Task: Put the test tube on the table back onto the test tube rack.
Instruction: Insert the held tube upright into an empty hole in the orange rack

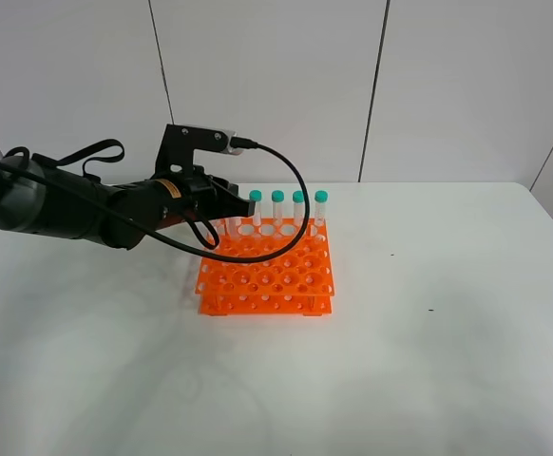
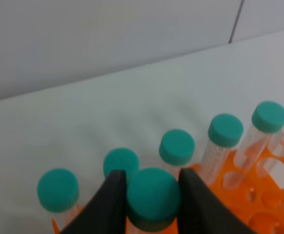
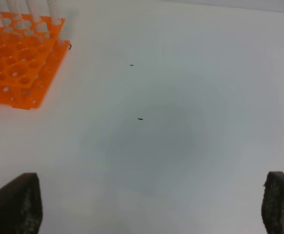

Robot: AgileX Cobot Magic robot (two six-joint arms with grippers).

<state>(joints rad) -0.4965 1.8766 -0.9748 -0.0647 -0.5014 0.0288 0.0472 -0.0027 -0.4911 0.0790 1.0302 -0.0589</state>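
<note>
My left gripper (image 1: 221, 203) hangs over the back left corner of the orange test tube rack (image 1: 267, 277). It is shut on the teal cap of the test tube (image 2: 153, 195), which stands upright between the black fingers (image 2: 110, 207). The tube's lower end is hidden, so I cannot tell whether it sits in a hole. Several other teal-capped tubes (image 1: 298, 198) stand in the rack's back row, and their caps (image 2: 176, 146) show just beyond the held one. My right gripper (image 3: 147, 204) is open over the bare white table (image 3: 181, 122), to the right of the rack (image 3: 20, 68).
The rack's front rows of holes (image 1: 276, 285) hold no tubes. A black cable (image 1: 300, 204) loops from the left wrist over the rack's back edge. A grey panelled wall (image 1: 276, 85) closes off the back of the table (image 1: 429, 361).
</note>
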